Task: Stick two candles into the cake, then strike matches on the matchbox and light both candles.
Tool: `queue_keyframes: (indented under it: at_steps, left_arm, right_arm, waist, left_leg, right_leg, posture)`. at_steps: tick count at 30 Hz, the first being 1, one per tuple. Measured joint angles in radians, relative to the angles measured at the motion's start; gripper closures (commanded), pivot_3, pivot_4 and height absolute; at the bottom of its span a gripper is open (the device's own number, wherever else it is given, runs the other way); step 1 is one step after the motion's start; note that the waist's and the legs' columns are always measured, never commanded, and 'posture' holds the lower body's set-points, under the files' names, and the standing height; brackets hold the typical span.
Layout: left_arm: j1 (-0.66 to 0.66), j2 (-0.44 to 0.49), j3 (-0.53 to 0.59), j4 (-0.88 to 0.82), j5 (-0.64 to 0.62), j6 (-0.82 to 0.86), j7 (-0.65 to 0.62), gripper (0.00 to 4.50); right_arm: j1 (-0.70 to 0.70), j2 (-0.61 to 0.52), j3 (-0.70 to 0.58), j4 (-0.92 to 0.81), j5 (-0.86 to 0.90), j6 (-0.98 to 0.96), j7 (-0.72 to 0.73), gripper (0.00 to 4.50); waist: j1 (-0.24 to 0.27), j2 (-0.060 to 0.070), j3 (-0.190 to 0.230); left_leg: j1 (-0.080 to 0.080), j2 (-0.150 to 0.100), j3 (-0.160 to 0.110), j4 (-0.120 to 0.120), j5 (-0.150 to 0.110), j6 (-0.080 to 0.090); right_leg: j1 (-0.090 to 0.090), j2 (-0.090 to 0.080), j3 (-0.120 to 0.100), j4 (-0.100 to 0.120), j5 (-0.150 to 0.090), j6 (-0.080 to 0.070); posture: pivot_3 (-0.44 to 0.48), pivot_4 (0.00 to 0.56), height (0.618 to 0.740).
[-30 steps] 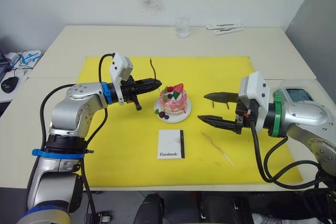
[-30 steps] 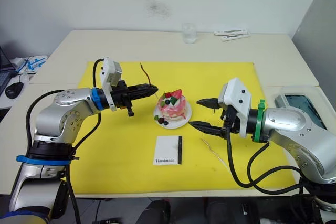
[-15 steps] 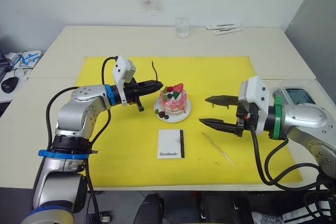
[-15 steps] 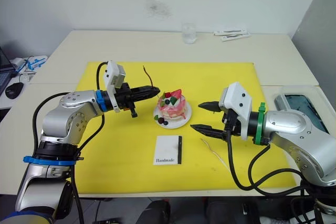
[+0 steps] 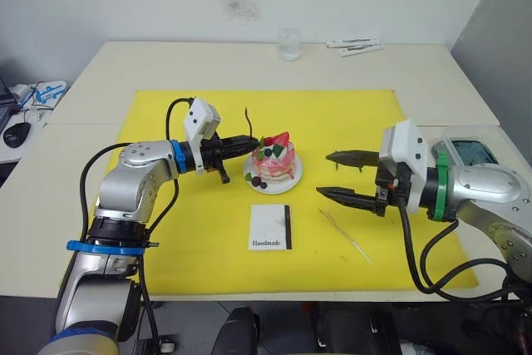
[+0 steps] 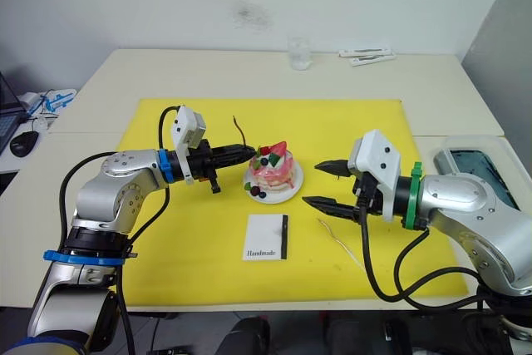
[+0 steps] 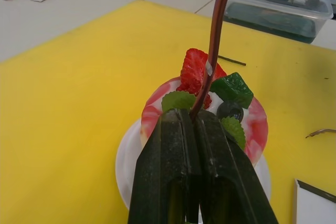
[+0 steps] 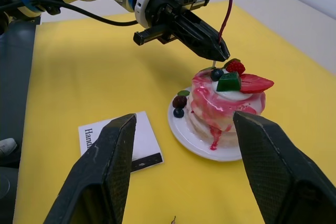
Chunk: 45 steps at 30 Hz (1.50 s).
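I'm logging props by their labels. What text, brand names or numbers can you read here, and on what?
"Handmade": black print along the near edge of the white matchbox, lying on the yellow mat.
In the right wrist view the same box shows only the first letters, "Hand"; the rest is hidden behind a finger.
Nothing else bears readable text.

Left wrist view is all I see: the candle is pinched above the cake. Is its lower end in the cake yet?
Observer: I can't tell. In the right wrist view the candle has its pale end poking out under the left hand, right at the top edge of the cake.
Operator: Where's the right hand?
Observer: The right hand is open and holding nothing, over the mat to the cake's right.
Operator: And the second candle?
Observer: The second candle lies on the mat, right of the matchbox.
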Motion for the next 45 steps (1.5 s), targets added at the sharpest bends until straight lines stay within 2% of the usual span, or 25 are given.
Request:
queue_keyframes:
  at_steps: [19,23,30,41,45]
  left_arm:
    - [0.038,-0.061,0.0,0.023,0.027,-0.074,0.027,4.5]
    - [0.033,-0.063,0.007,0.023,0.019,-0.037,0.036,3.37]
    - [0.034,-0.056,0.013,-0.046,-0.007,0.035,0.034,1.1]
    - [0.083,0.034,0.067,-0.122,-0.042,0.089,0.046,1.1]
    - [0.127,0.098,0.097,-0.177,-0.059,0.102,0.034,1.1]
  right_arm:
    - [-0.01,0.003,-0.001,-0.001,0.003,0.022,-0.003,1.46]
    - [-0.017,0.005,-0.001,-0.001,0.004,0.023,-0.003,1.45]
    - [-0.022,0.005,-0.001,-0.001,0.004,0.024,-0.002,1.45]
    - [-0.022,0.01,-0.001,0.0,0.004,0.019,0.006,1.45]
    - [-0.018,0.008,-0.015,0.001,0.004,0.014,0.019,1.45]
  waist:
    - [0.0,0.0,0.0]
    - [0.0,0.0,0.0]
    - [0.0,0.0,0.0]
    - [-0.001,0.0,0.0]
    - [-0.001,0.0,0.0]
  left_leg:
    - [0.0,0.0,-0.001,0.01,0.0,0.0]
    - [0.0,0.0,0.0,0.013,0.0,0.0]
    - [0.0,0.0,-0.001,0.013,0.0,0.0]
    - [0.0,0.0,0.0,0.013,0.0,0.0]
    - [0.0,0.001,0.0,0.013,0.0,0.0]
  right_leg:
    - [0.002,0.0,0.0,0.005,0.0,0.0]
    - [0.003,0.0,0.0,0.006,0.0,0.003]
    - [0.002,0.001,0.0,0.007,0.0,0.004]
    - [0.002,0.001,0.0,0.007,0.0,0.004]
    - [0.002,0.001,0.0,0.006,0.0,0.004]
  posture:
    - [0.0,0.15,0.74]
    - [0.0,0.15,0.74]
    - [0.0,0.15,0.74]
    - [0.0,0.15,0.74]
    - [0.0,0.15,0.74]
